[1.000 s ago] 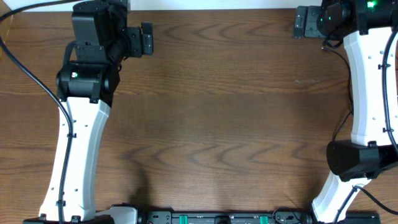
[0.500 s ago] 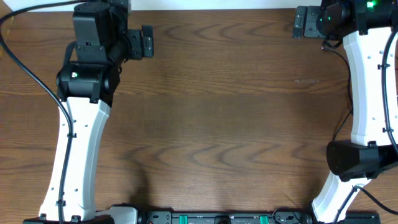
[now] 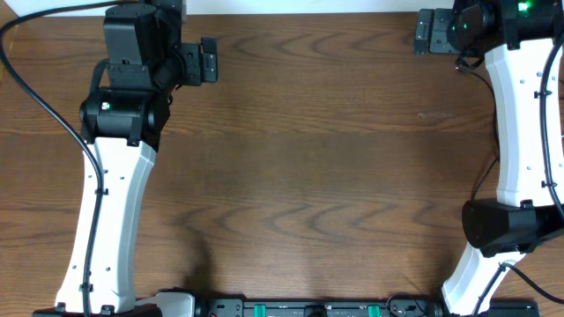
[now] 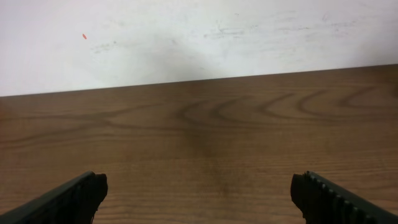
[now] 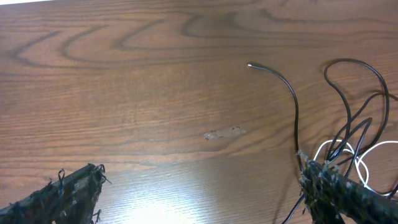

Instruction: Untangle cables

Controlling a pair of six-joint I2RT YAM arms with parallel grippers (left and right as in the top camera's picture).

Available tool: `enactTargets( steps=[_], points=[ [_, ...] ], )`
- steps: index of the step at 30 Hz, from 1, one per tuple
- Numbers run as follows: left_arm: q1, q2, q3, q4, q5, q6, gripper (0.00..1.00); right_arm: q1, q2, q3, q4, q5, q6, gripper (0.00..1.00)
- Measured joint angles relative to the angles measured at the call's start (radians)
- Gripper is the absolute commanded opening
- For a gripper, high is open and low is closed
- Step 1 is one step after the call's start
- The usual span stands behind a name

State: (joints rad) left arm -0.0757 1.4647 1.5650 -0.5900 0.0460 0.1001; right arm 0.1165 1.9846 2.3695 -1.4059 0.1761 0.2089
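Observation:
In the right wrist view, tangled black cables (image 5: 348, 118) lie on the wooden table at the right. One free black end (image 5: 250, 65) points left, and a white cable (image 5: 373, 152) loops among them. My right gripper (image 5: 202, 186) is open and empty, and its right finger is next to the tangle. In the overhead view the right gripper (image 3: 430, 31) is at the far right corner, and the cables are mostly hidden by the right arm. My left gripper (image 3: 208, 60) is at the far left. The left wrist view shows it (image 4: 199, 190) open over bare wood.
A white wall (image 4: 199, 37) rises behind the table's far edge. The left arm (image 3: 110, 176) runs along the left side and the right arm (image 3: 524, 132) along the right side. A black rail with green parts (image 3: 308, 308) lines the near edge.
The left gripper has shifted very slightly toward the near side. Nothing else has visibly changed.

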Motion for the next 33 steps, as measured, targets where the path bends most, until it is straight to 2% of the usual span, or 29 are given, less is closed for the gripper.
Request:
enactTargets(
  steps=[25,33],
  points=[
    [0.0,-0.003,0.0,0.006,0.0,0.0,0.98,0.0,0.0,0.0,0.0,0.0,0.0,0.99],
    [0.0,-0.053,0.0,0.017,0.0,0.0,0.99,0.0,0.0,0.0,0.0,0.0,0.0,0.99]
  ],
)
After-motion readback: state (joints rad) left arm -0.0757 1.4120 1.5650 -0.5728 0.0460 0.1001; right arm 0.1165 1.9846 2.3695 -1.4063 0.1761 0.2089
